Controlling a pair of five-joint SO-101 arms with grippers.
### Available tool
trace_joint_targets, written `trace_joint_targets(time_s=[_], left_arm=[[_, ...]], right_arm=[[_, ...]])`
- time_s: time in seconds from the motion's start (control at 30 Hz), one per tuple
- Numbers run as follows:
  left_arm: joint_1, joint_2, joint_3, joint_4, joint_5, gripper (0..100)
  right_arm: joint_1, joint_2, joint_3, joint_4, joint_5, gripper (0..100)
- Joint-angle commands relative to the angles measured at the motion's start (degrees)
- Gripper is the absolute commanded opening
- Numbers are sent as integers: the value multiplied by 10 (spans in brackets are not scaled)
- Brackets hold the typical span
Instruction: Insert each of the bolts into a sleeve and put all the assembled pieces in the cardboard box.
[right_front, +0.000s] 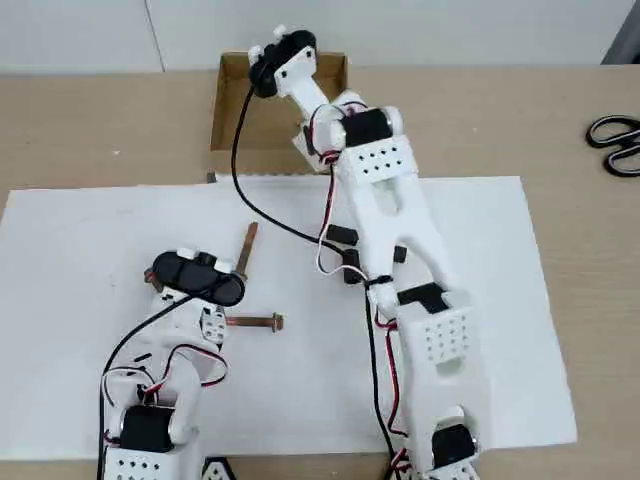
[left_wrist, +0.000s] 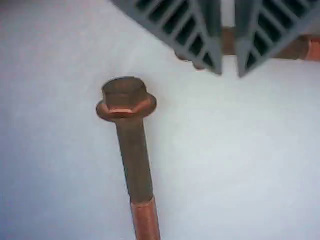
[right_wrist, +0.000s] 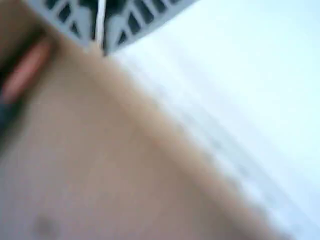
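Note:
At least three brown pieces lie on the white paper sheet (right_front: 90, 300), among them a tilted one (right_front: 247, 247) and a level one (right_front: 255, 321) with its head to the right. My left gripper (right_front: 205, 292) hangs low between them, holding nothing. In the left wrist view a flanged bolt (left_wrist: 127, 125) runs into a copper sleeve (left_wrist: 146, 220), and my left gripper (left_wrist: 228, 62) is shut just over a second copper piece (left_wrist: 305, 47). My right gripper (right_front: 282, 55) is over the cardboard box (right_front: 225, 115). Its wrist view shows it (right_wrist: 100, 42) shut, with a blurred copper piece (right_wrist: 27, 70) beside it.
Scissors (right_front: 615, 140) lie on the wooden table at the far right. The right arm stretches across the middle of the sheet, with a black cable (right_front: 250, 200) trailing from it. The sheet's right part is free.

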Motion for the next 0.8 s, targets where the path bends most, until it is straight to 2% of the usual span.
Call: trace_joint_targets(time_s=[0.0,0.1,0.27,0.53,0.77], left_arm=[[1,-5,-2,3,-4,7],[1,-5,-2,3,-4,7],[1,-5,-2,3,-4,7],[0,-5,-2,4,-4,7],[-1,-5,-2,4,-4,7]], right_arm=[[3,-72,-29,72,-62,3],[3,-98,-29,126,-100,4],[4,-116,-28,228,-105,4],[2,-119,-27,233,-99,4],[3,-119,25,233,54,5]])
